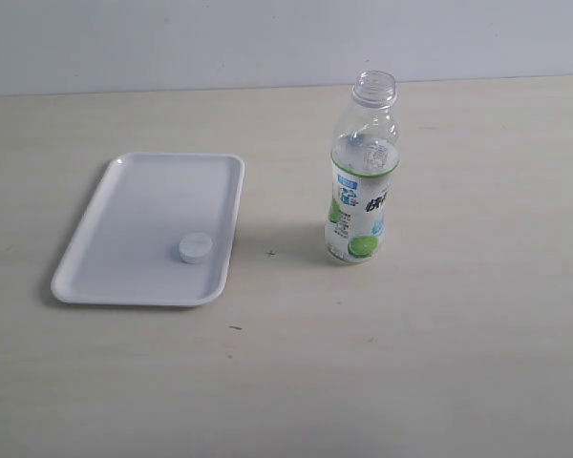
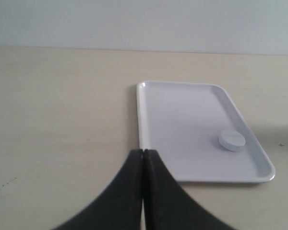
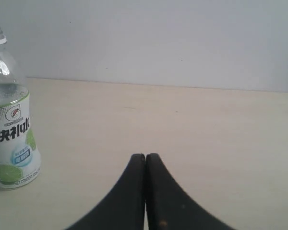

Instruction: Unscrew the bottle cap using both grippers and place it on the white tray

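Note:
The bottle cap (image 1: 195, 247), small, round and white, lies flat inside the white tray (image 1: 124, 210), close to its right rim. The left wrist view shows the same bottle cap (image 2: 231, 140) on the white tray (image 2: 182, 120). The bottle (image 1: 362, 176) stands upright to the right of the tray with an open neck; its lime label faces me. In the right wrist view the bottle (image 3: 10, 120) stands at the edge of the picture. My left gripper (image 2: 143, 151) is shut with nothing in it, short of the tray's rim. My right gripper (image 3: 145, 155) is shut and empty, away from the bottle. Neither arm shows in the exterior view.
A pale wooden table (image 1: 439, 363) carries everything, with a plain light wall (image 1: 172, 38) behind it. A small dark speck (image 1: 270, 253) marks the table between tray and bottle.

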Tool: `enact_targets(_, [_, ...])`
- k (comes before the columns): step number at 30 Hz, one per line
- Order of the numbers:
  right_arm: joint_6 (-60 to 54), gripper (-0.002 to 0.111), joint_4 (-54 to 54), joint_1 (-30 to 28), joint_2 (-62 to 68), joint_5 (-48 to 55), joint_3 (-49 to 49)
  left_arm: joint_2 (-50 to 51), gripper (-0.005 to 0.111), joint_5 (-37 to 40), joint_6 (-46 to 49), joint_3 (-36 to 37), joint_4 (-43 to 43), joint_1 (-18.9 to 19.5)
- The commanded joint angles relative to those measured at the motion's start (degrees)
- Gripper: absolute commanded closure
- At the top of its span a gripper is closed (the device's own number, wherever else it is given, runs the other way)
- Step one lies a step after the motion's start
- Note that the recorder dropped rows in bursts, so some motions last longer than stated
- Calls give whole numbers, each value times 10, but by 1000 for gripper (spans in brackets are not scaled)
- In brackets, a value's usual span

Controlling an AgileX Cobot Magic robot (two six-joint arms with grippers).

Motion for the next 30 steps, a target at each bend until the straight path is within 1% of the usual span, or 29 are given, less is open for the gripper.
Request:
enact_targets(1, [-4,108,0,-8,-45,7,5,-4,107,-2,3,2,-3,-4])
enact_targets(5, [0,108,4,-8,-75,69,5,-4,107,-2,3,2,-3,-4])
enact_targets(9, [35,108,52,-8,-75,72,5,-4,107,-2,3,2,-3,-4])
enact_targets(30, [42,108,56,-8,-75,72,5,-4,107,-2,3,2,-3,-4])
